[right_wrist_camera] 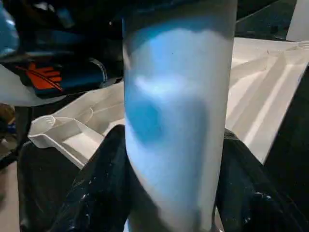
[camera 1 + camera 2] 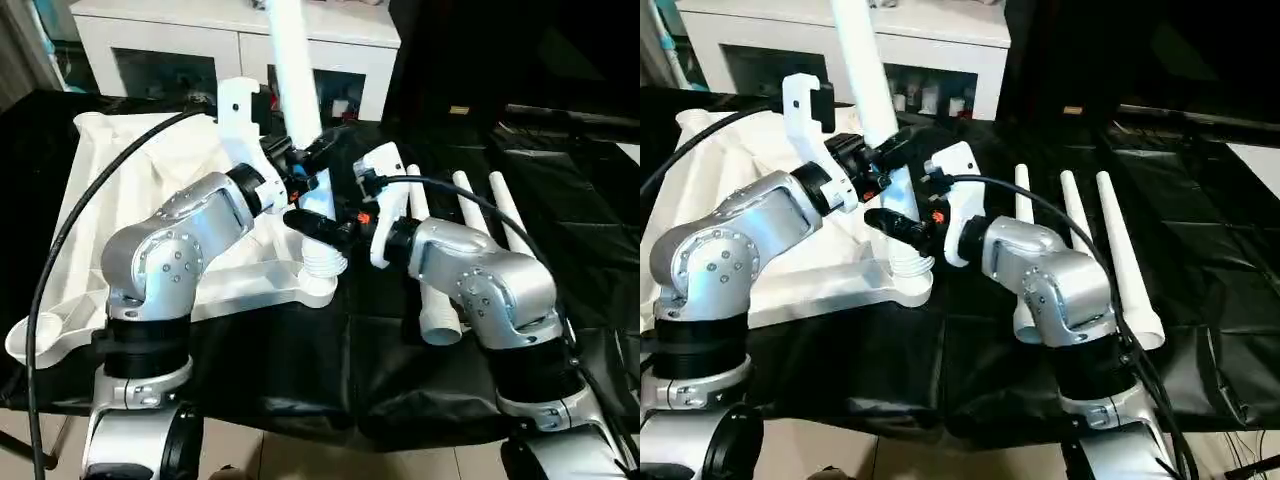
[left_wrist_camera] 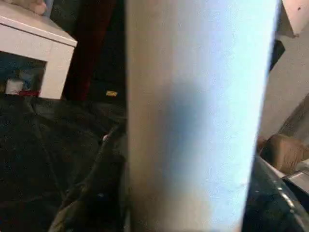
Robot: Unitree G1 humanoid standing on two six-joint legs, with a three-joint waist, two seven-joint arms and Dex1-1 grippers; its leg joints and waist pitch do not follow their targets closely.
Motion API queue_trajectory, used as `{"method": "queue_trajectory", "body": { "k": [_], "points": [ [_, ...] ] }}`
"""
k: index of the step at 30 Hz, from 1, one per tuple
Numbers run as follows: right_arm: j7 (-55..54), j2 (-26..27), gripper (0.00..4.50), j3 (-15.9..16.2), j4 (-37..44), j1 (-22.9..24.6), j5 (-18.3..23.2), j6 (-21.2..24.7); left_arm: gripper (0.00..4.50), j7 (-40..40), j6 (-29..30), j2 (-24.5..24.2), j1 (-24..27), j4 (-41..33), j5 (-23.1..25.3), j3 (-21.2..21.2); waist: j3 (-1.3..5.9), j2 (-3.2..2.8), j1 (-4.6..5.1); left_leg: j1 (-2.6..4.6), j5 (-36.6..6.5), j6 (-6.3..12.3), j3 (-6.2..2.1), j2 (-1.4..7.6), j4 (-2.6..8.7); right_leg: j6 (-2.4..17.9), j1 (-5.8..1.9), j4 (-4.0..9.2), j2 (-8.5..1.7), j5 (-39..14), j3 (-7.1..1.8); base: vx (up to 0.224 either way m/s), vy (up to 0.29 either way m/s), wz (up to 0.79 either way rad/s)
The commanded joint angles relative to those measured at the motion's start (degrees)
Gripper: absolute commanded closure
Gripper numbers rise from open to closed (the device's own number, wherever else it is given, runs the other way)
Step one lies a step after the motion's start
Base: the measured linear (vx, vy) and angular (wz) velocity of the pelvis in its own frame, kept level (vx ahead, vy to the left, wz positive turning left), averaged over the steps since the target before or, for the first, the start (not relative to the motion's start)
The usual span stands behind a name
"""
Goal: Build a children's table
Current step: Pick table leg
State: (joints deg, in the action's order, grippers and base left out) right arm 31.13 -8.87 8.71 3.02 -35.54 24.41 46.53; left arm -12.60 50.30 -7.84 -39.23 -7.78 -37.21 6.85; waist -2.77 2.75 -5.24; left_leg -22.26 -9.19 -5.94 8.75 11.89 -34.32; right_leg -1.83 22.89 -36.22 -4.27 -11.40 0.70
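Mostly leg (image 2: 297, 70) top cut off, socket (image 2: 322, 268) part hidden.

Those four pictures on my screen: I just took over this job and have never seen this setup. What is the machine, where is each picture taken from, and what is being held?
It is a humanoid robot with two silver arms. The two wide pictures come from its head camera, looking down over the forearms. The two close-ups come from cameras on its wrists, and both look straight at the same white tube.

On the black-covered bench lies the white table top, upside down, ribs showing. One leg stands upright in its near corner socket. The left end effector sits around the leg higher up, and the right end effector sits around it just above the socket; both appear to grip it. Three spare legs lie on the bench to the robot's right. A white cabinet stands behind.
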Motion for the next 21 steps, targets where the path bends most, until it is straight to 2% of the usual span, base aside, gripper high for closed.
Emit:
{"method": "queue_trajectory", "body": {
  "k": [1, 8, 9, 11, 14, 15, 16, 19, 21],
  "points": [
    [-0.3, -0.2, 2.61, -0.4, -0.2, -0.4, -0.9, -1.8, 2.36, 1.4, 0.7, -0.2, 0.3, -0.8, 1.3, -0.1, 3.97, -1.04, -0.04, 1.23, -9.2, -4.12, 0.68, -0.15, 3.95, 9.3, -2.80, 3.43, -1.36, -0.1, -0.67, 0.000, 0.000, 0.00],
    [-1.0, -0.6, 2.61, 0.6, -1.1, -0.7, -3.1, -4.1, 2.60, -0.4, 1.2, -0.3, 0.5, -1.9, -1.0, 0.5, 3.97, -1.05, 0.00, 1.21, -9.6, -4.20, 0.69, -0.22, 3.95, 8.9, -2.75, 3.48, -1.37, -1.0, -0.73, 0.000, 0.000, 0.00],
    [-0.9, -0.6, 2.26, 0.5, -1.2, -0.7, -3.0, -4.1, 2.60, -0.7, 1.2, -0.4, 0.5, -2.0, -1.3, 0.5, 3.96, -1.07, 0.02, 1.21, -9.4, -4.13, 0.70, -0.20, 3.94, 8.9, -2.71, 3.46, -1.33, -0.4, -0.72, 0.000, 0.000, 0.00],
    [-0.2, -0.7, 1.91, 0.1, -1.4, -0.9, -2.3, -3.7, 2.61, -2.0, 1.3, -1.2, 0.5, -2.0, -1.7, 0.3, 3.96, -1.00, 0.03, 1.19, -9.2, -3.96, 0.70, -0.25, 3.95, 9.0, -2.76, 3.42, -1.30, -0.2, -0.70, 0.000, 0.000, 0.00],
    [1.7, -1.5, 1.85, -0.5, -1.0, -1.1, -0.9, -2.8, 2.61, -4.9, 2.2, -2.9, 0.7, -2.2, -2.4, -0.6, 3.93, -1.02, -0.02, 1.24, -9.5, -3.93, 0.72, -0.24, 3.99, 9.0, -2.69, 3.43, -1.31, -0.9, -0.69, 0.000, 0.000, 0.00],
    [2.7, -2.2, 1.63, -0.6, -0.7, -1.2, -0.3, -2.4, 2.62, -6.7, 2.7, -3.8, 0.9, -2.5, -3.0, -1.2, 3.92, -1.03, 0.00, 1.32, -9.9, -3.86, 0.74, -0.25, 3.98, 9.0, -2.65, 3.48, -1.31, -1.4, -0.70, 0.000, 0.000, 0.00],
    [6.6, -4.5, 1.56, -0.3, 0.1, -1.4, 1.3, -1.2, 2.62, -10.4, 3.8, -5.5, 1.1, -3.0, -4.5, -1.9, 3.92, -0.86, 0.03, 1.35, -10.1, -3.72, 0.78, -0.21, 3.99, 9.1, -2.65, 3.48, -1.28, -1.4, -0.69, 0.000, 0.000, 0.00],
    [10.3, -6.5, 1.53, -0.1, 1.0, -1.5, 3.0, -0.2, 2.62, -13.1, 4.4, -6.7, 1.1, -3.2, -5.7, -2.2, 3.83, -0.94, -0.13, 1.31, -10.1, -3.37, 0.82, -0.20, 3.99, 9.6, -2.68, 3.45, -1.26, -1.3, -0.69, 0.000, 0.000, 0.00],
    [15.8, -9.4, 1.53, -0.8, 2.3, -1.6, 6.5, 2.0, 2.62, -18.1, 4.5, -8.9, 0.8, -3.2, -7.4, -2.6, 3.84, -0.80, -0.25, 1.34, -10.2, -2.84, 0.85, -0.26, 3.99, 9.8, -2.77, 3.48, -1.27, -2.0, -0.69, 0.000, 0.000, 0.00]
  ]
}}
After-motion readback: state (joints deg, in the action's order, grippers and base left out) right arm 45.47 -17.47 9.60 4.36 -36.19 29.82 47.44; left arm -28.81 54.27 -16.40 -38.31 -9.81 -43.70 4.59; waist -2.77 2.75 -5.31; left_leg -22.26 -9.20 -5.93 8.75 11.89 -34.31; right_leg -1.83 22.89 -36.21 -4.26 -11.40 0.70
